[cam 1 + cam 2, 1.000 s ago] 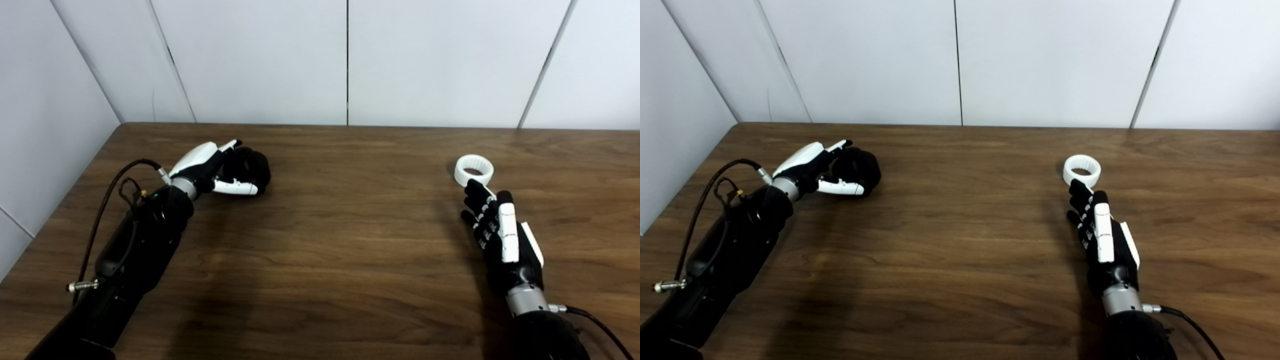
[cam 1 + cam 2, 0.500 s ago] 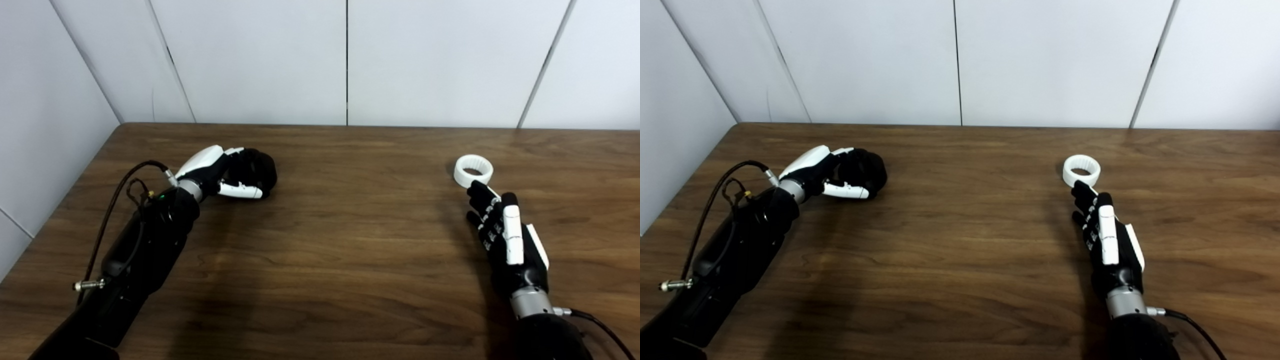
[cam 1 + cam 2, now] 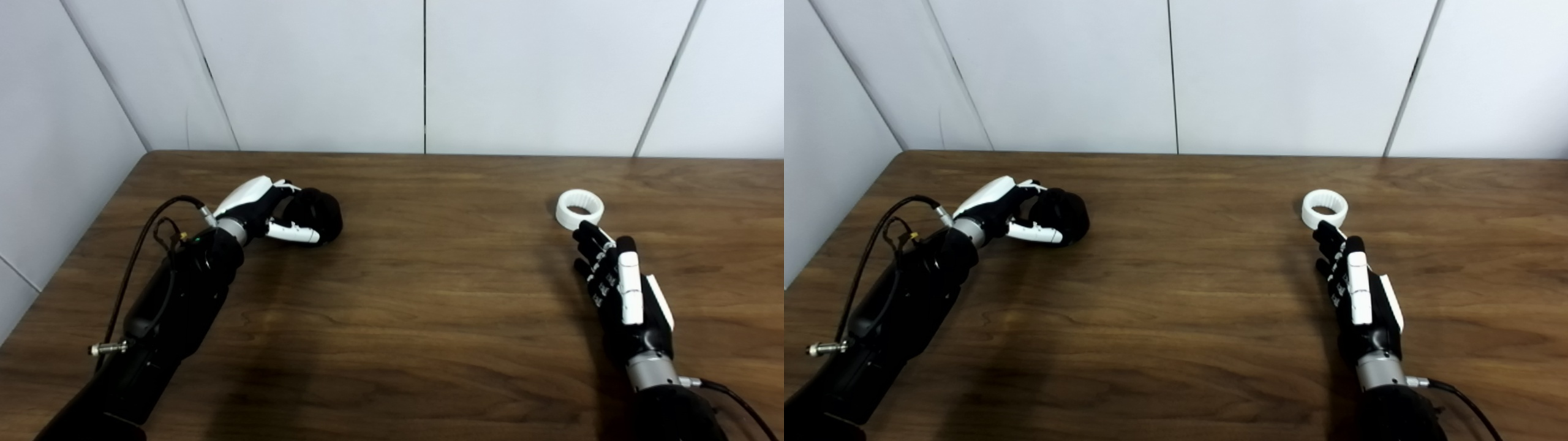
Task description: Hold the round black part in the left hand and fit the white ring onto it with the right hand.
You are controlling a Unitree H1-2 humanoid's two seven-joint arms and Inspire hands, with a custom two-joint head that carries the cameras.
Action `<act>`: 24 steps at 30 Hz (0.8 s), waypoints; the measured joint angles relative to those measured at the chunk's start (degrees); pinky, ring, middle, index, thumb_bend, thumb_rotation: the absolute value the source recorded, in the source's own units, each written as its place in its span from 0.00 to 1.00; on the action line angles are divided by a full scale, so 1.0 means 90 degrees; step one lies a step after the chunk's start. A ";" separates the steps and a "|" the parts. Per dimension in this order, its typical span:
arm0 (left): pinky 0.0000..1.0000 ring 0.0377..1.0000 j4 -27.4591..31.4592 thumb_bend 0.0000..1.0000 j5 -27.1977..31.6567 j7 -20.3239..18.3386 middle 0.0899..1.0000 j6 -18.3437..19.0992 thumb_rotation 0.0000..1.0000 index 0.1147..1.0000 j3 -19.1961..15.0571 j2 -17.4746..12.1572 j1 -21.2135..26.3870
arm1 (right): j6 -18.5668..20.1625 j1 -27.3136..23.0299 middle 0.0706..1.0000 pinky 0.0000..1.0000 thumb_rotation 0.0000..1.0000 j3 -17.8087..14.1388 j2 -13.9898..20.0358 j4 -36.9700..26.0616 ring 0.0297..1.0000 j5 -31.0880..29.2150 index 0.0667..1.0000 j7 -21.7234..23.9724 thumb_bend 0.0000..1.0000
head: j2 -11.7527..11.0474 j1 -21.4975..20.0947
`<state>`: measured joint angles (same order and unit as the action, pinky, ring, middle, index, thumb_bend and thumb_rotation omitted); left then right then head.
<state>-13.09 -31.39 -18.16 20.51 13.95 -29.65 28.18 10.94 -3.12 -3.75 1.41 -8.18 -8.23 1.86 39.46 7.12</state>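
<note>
The left hand (image 3: 269,211) cups the black part (image 3: 318,214) on the surface (image 3: 429,294). The right hand (image 3: 618,288), fingers straight (holding nothing), may nudge the white ring (image 3: 580,209) at its fingertips away.

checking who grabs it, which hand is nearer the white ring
Right. The right hand lies just in front of the white ring, fingertips almost at its rim. The left hand is far across the table, wrapped around the round black part.
</note>
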 measured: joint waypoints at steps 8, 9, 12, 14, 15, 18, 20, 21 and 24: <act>0.85 1.00 0.0245 0.96 -0.0013 0.0006 0.99 0.0107 0.44 0.78 -0.0015 0.0020 -0.0092 | 0.0000 0.0002 0.87 1.00 0.97 -0.0001 0.0033 0.0000 0.95 0.0000 0.85 0.0003 0.63 | 0.0029 0.0000; 0.85 1.00 0.0274 0.96 -0.0018 0.0010 0.99 0.0107 0.44 0.78 -0.0012 0.0035 -0.0105 | 0.0000 0.0001 0.87 1.00 0.97 0.0001 0.0039 0.0000 0.95 0.0001 0.85 0.0003 0.63 | 0.0029 0.0000; 0.85 1.00 0.0379 0.96 -0.0027 0.0038 0.99 0.0100 0.45 0.79 0.0005 0.0055 -0.0160 | 0.0000 0.0003 0.87 1.00 0.97 0.0000 0.0047 0.0000 0.95 0.0002 0.85 0.0003 0.62 | 0.0020 -0.0010; 0.85 1.00 0.0430 0.96 -0.0037 0.0083 0.99 0.0066 0.46 0.79 0.0012 0.0069 -0.0201 | 0.0000 0.0002 0.87 1.00 0.97 0.0002 0.0047 -0.0001 0.95 0.0003 0.85 0.0003 0.63 | 0.0029 -0.0019; 0.85 1.00 0.0430 0.96 -0.0044 0.0131 0.99 0.0040 0.46 0.78 0.0023 0.0080 -0.0237 | 0.0001 0.0002 0.87 1.00 0.97 0.0004 0.0047 -0.0001 0.95 0.0007 0.85 0.0003 0.63 | 0.0029 -0.0020; 0.85 1.00 0.0440 0.96 -0.0094 0.0246 0.99 -0.0075 0.45 0.78 0.0070 0.0126 -0.0343 | 0.0001 0.0002 0.88 1.00 0.98 0.0003 0.0058 -0.0001 0.96 0.0006 0.85 0.0003 0.63 | 0.0029 -0.0020; 0.86 1.00 0.0474 0.96 -0.0195 0.0301 0.98 -0.0106 0.44 0.78 0.0086 0.0165 -0.0391 | 0.0004 0.0003 0.88 1.00 0.98 0.0001 0.0064 -0.0003 0.96 0.0006 0.85 0.0002 0.63 | 0.0049 -0.0039; 0.86 1.00 0.0481 0.96 -0.0216 0.0314 0.98 -0.0117 0.44 0.78 0.0089 0.0173 -0.0401 | 0.0008 0.0003 0.88 1.00 0.98 0.0002 0.0063 -0.0012 0.96 0.0006 0.85 0.0002 0.63 | 0.0058 -0.0039; 0.86 1.00 0.0605 0.95 -0.0283 0.0315 0.98 -0.0148 0.45 0.77 0.0138 0.0175 -0.0471 | 0.0018 0.0012 0.88 1.00 0.98 0.0002 0.0064 -0.0089 0.96 0.0007 0.85 0.0000 0.62 | 0.0068 -0.0039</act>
<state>-7.64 -33.93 -15.33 19.18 15.19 -28.07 23.94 11.10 -3.00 -3.73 1.99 -8.98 -8.17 1.87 40.08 6.77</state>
